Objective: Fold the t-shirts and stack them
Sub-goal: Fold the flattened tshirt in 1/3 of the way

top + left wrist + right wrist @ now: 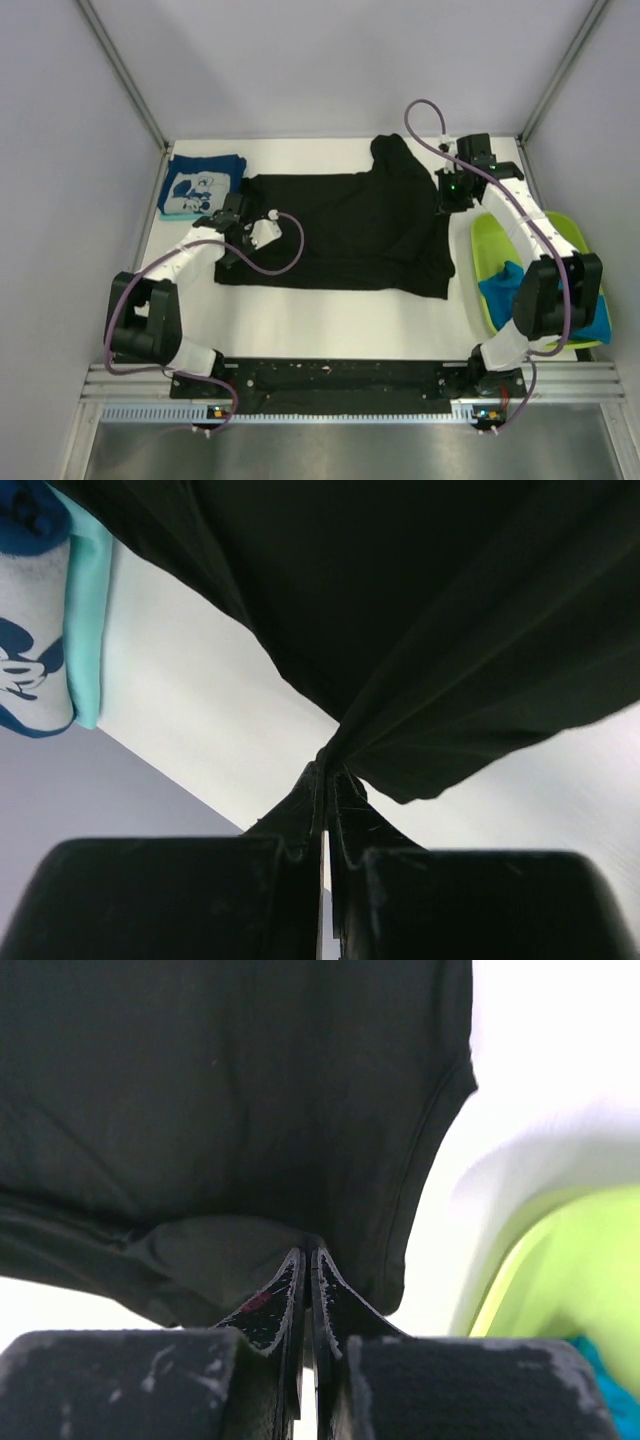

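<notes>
A large black t-shirt [340, 230] lies spread across the middle of the white table, partly bunched at its far right. My left gripper [236, 212] is shut on its left edge; in the left wrist view the cloth [420, 600] pulls to a point between my fingers [345, 790]. My right gripper [450, 195] is shut on the shirt's right edge; the right wrist view shows the cloth [220, 1090] pinched at my fingertips [309, 1250]. A folded navy t-shirt with a white cartoon graphic [200, 186] lies at the far left, also in the left wrist view [35, 640]. A bright blue shirt [505, 285] lies in the tub.
A lime-green plastic tub [490, 245] stands at the right edge of the table, under my right arm, and shows in the right wrist view [570, 1280]. Grey walls and metal frame rails enclose the table on the left, right and back.
</notes>
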Tool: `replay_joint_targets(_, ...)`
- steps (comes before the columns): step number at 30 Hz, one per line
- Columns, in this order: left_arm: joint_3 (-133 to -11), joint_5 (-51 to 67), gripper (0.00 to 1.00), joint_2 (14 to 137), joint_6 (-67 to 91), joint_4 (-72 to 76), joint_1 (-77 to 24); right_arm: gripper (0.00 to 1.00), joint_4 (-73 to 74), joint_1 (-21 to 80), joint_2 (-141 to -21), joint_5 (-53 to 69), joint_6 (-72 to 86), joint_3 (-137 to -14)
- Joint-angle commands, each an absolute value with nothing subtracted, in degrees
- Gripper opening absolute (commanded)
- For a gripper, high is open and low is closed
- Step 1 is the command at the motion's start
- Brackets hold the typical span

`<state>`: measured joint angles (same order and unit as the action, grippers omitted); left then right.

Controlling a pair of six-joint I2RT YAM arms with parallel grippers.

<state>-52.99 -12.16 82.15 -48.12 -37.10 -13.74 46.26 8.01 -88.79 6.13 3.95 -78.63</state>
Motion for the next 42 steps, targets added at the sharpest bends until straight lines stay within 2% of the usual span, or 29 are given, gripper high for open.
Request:
replay_joint_targets(1,-57.12,-15.55,0.0,87.08,-47.63,-32.7,-13.62,0.0,40.79,7.56,-93.24,5.36,0.35,-85.59)
replay_joint_targets(8,-59.5,-17.75,0.0,93.07,-47.55,-30.06,-13.62,0.0,39.99,7.56,-99.48,1.41,-3.95,-92.37)
replay_joint_targets(25,-63.72,-21.26,0.01,99.67,-47.55,-25.94,-13.62,0.0,39.99,7.56,-108.01,3.95,-8.17,-99.75)
replay_joint_targets(32,-65.47,-31.37,0.12,101.42,-47.54,-13.64,-13.45,0.0,39.29,7.56,-115.21,5.1,-6.6,-106.51)
replay_joint_targets(34,-66.53,-34.09,0.22,102.21,-48.07,-10.04,-12.92,0.0,38.94,7.65,-117.67,3.88,-5.19,-109.41)
replay_joint_targets(36,-68.19,-35.85,0.4,102.83,-47.9,-8.18,-11.96,0.0,38.93,7.65,-120.13,2.38,-3.35,-112.22)
replay_joint_targets(37,-69.16,-35.86,0.5,102.74,-47.29,-8.96,-11.52,0.06,38.85,7.65,-121.19,1.85,-2.47,-113.54)
replay_joint_targets(39,-70.83,-34.29,0.58,101.52,-45.8,-12.2,-10.73,0.26,39.02,7.65,-122.51,0.71,-0.89,-115.48)
replay_joint_targets(40,-70.84,-32.54,0.59,100.12,-45.44,-13.78,-10.64,0.37,39.2,7.56,-122.69,0.27,-0.44,-116.27)
replay_joint_targets(42,-69.18,-27.63,0.59,96.61,-45.53,-16.59,-10.72,0.49,39.9,7.56,-121.82,0.26,1.65,-117.07)
